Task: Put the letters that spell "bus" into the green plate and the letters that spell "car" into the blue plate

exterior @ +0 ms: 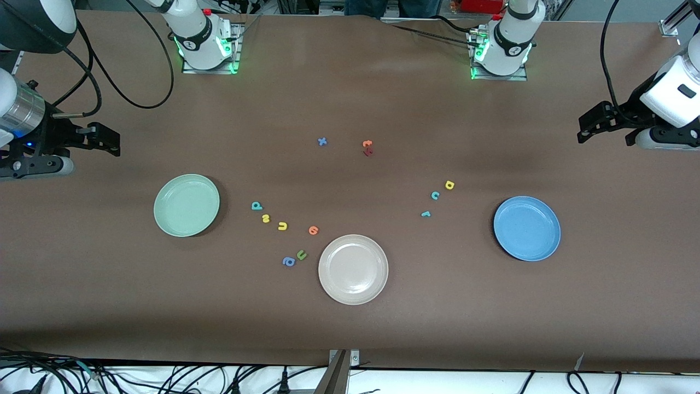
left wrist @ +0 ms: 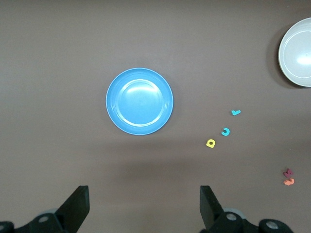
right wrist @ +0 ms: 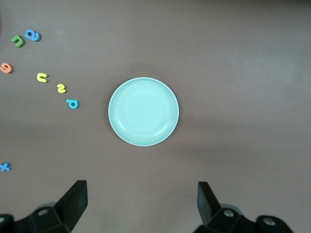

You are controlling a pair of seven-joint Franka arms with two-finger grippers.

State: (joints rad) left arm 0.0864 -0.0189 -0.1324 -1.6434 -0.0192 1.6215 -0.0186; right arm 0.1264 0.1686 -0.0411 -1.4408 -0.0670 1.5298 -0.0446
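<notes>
Six wanted letters lie loose mid-frame: bus letters beside the empty green plate, car letters beside the empty blue plate. Left gripper at frame right and right gripper at frame left hang with jaws spread, holding nothing.

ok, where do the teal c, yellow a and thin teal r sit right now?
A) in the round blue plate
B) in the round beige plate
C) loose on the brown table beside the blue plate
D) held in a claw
C: the teal c, yellow a and thin teal r lie on the brown table beside the round blue plate, toward the beige plate's side; none is in a plate.
</notes>
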